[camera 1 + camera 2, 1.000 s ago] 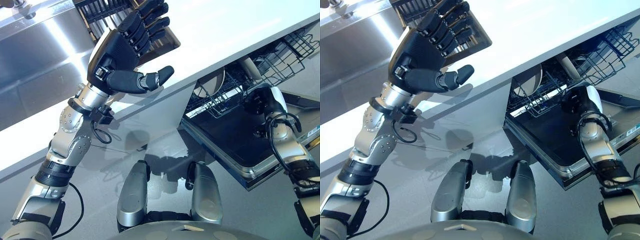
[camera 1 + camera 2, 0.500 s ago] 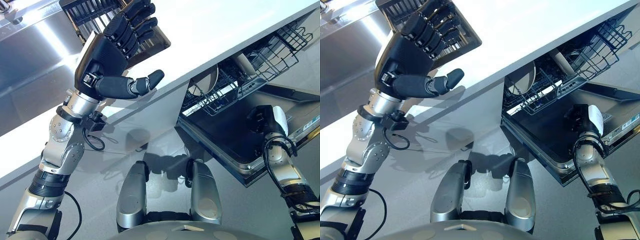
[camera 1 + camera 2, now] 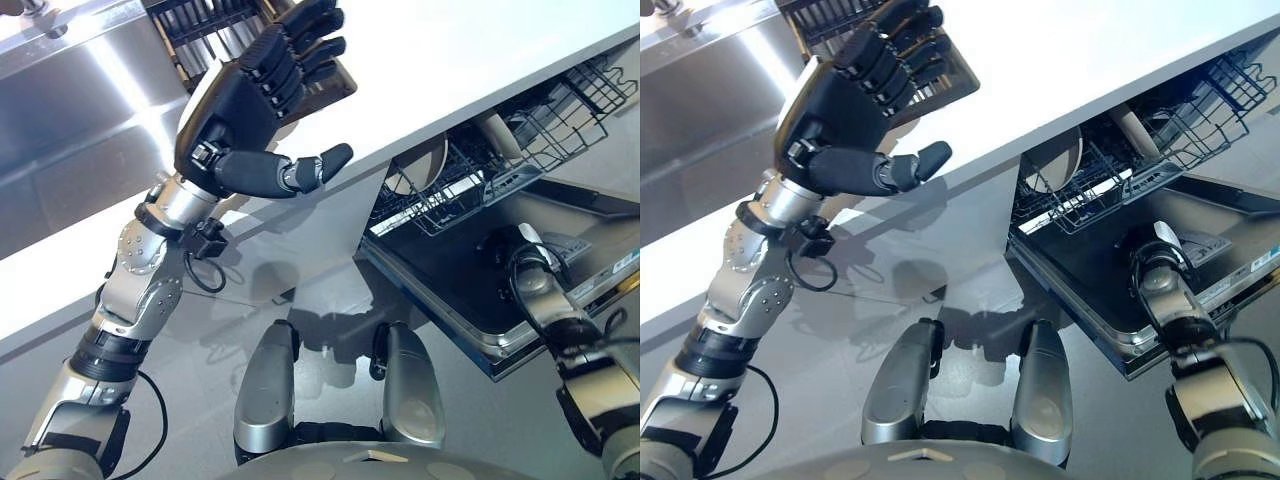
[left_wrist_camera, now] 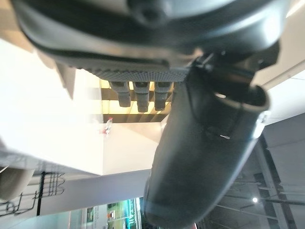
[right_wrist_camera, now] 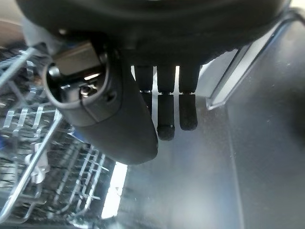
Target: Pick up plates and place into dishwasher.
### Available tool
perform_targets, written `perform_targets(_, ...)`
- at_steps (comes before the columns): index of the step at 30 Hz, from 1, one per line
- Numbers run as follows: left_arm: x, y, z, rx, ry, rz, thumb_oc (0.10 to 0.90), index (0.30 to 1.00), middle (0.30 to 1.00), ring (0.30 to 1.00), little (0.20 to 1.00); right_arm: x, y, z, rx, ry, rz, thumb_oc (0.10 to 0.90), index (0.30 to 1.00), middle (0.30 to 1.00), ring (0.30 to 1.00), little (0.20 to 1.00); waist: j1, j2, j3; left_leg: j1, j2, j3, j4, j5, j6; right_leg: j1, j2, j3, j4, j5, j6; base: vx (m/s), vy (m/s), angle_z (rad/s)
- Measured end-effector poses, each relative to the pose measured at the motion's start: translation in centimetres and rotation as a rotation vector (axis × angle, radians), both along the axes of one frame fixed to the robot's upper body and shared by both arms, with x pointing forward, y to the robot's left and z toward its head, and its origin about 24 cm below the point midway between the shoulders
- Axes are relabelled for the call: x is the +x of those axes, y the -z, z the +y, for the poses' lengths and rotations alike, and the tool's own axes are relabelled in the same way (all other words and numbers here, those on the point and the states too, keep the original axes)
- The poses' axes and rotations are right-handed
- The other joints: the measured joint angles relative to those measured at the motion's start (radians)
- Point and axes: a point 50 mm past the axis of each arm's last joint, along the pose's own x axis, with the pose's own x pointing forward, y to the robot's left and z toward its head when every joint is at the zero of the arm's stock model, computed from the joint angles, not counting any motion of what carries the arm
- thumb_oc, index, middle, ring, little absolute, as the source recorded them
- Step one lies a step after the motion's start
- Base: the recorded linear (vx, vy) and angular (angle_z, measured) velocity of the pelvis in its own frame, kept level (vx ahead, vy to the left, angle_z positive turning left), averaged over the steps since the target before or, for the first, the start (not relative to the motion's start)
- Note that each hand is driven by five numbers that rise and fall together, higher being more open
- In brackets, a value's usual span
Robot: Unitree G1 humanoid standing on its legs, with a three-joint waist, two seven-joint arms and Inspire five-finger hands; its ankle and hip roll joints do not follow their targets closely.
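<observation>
change: right robot hand (image 3: 1148, 262) pulling back from dishwasher rack (image 3: 470, 170) w/ nothing, now over open door (image 3: 1090, 265); fingers curled, empty
plate (image 3: 418, 160): sitting upright in rack, looks placed
left robot hand (image 3: 255, 95): hovering open over table (image 3: 450, 50), holding nothing
nearby: dish rack (image 3: 215, 25), sink (image 3: 70, 110)
blocker: table edge overhanging rack

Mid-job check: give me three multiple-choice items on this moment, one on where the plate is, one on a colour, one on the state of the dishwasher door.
1. Where is the plate?
A. in the left hand
B. standing in the dishwasher rack
C. on the countertop

2. What colour is the countertop?
A. white
B. black
C. red

3. What state is the dishwasher door in?
A. shut
B. folded down open
C. removed

Answers: 1 B, the plate stands among the rack's wires. 2 A, the surface under the raised left hand is white. 3 B, the door lies flat under the right hand.
</observation>
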Motion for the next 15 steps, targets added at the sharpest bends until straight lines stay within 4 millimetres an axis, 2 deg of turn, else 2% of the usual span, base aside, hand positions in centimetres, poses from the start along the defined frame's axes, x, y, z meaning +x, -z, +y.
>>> perform_targets(4, 0.4, -0.3, -0.7, 0.018, 0.026, 0.008, 0.8, 0.9, 0.9, 0.9, 0.9, 2.4, -3.7, 0.3, 0.051, 0.035, -0.052, 0.1, 0.3, 0.3, 0.3, 0.2, 0.01, 0.01, 0.003, -0.027, -0.014, -0.01, 0.008, 0.008, 0.002, -0.021, -0.016, -0.007, 0.013, -0.002, 0.001, -0.03, -0.027, 0.09)
perform_targets(9, 0.4, -0.9, -0.8, 0.003, 0.047, 0.003, 0.8, 0.9, 0.9, 0.9, 0.9, 3.3, -6.5, -0.1, 0.102, 0.1, -0.126, 0.1, 0.3, 0.3, 0.3, 0.2, 0.032, 0.027, 0.006, -0.058, -0.029, -0.015, 0.011, 0.018, 0.001, -0.053, -0.03, -0.009, 0.027, -0.003, 0.003, -0.03, -0.021, 0.07)
perform_targets(11, 0.4, -0.9, -0.9, 0.005, 0.05, 0.003, 0.8, 0.9, 0.9, 0.9, 0.9, 3.9, -7.8, 0.2, 0.092, 0.1, -0.168, 0.1, 0.3, 0.3, 0.3, 0.2, 0.035, 0.038, 0.007, -0.061, -0.031, -0.019, 0.009, 0.02, 0.001, -0.053, -0.032, -0.012, 0.027, -0.003, 0.003, -0.01, -0.006, 0.06)
perform_targets(15, 0.4, -1.0, -0.9, 0.009, 0.056, -0.003, 0.8, 0.9, 0.9, 0.9, 0.9, 5.1, -10.5, 1.0, 0.036, 0.066, -0.227, 0.1, 0.3, 0.3, 0.3, 0.2, 0.045, 0.041, 0.007, -0.061, -0.033, -0.025, 0.004, 0.024, -0.003, -0.053, -0.034, -0.019, 0.027, -0.003, 0.003, -0.01, -0.002, 0.04)
